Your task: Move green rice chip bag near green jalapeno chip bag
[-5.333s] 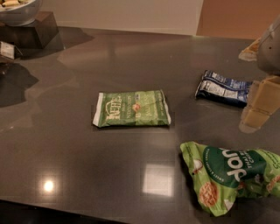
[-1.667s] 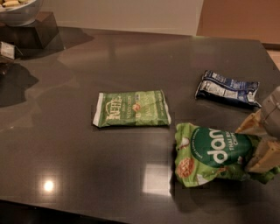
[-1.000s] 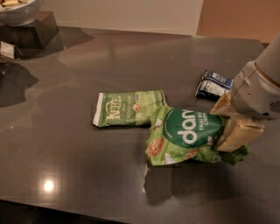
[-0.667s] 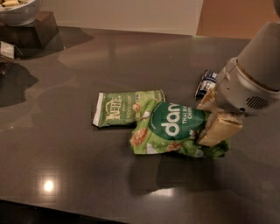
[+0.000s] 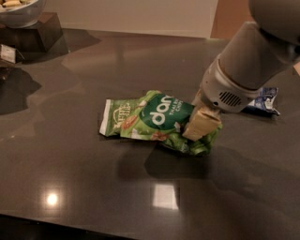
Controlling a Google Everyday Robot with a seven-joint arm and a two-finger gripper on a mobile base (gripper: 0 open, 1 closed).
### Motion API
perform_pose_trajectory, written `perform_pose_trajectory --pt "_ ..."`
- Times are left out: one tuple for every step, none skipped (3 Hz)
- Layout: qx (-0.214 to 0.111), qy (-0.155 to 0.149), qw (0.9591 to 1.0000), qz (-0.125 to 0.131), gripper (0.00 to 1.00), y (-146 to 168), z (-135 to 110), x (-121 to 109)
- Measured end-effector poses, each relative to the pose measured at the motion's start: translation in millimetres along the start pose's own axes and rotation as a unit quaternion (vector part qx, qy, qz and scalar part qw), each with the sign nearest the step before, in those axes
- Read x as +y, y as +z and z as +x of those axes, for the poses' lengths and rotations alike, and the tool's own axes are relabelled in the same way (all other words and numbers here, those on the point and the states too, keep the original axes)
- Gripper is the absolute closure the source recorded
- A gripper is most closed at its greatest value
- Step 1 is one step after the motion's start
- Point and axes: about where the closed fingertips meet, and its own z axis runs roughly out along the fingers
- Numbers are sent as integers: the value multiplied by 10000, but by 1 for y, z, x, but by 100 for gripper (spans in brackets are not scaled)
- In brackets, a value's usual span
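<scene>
The green rice chip bag [image 5: 161, 119], puffy lime green with a dark circle and white letters, hangs in my gripper just above the dark table. My gripper [image 5: 202, 123] is shut on the bag's right end. The bag's left end overlaps the right part of the green jalapeno chip bag [image 5: 117, 117], which lies flat on the table with only its left half and white end strip showing. My arm [image 5: 243, 65] reaches in from the upper right.
A dark blue bag [image 5: 265, 100] lies on the table behind my arm, mostly hidden. A white bowl [image 5: 18, 9] stands on a dark block [image 5: 33, 35] at the far left corner. The dark table [image 5: 140, 197] stretches toward the front edge.
My gripper has carried the rice chip bag from the table's right side leftward. The bag now overlaps the jalapeno bag, which has not moved.
</scene>
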Motion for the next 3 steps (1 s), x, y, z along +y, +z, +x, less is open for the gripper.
perform_pose_trajectory --pt "-9 208 9998 60 63 12 -16 -5" --pt "-39 279 9996 69 40 21 -27 -7" --pt "-41 269 9996 78 17 20 -27 -6"
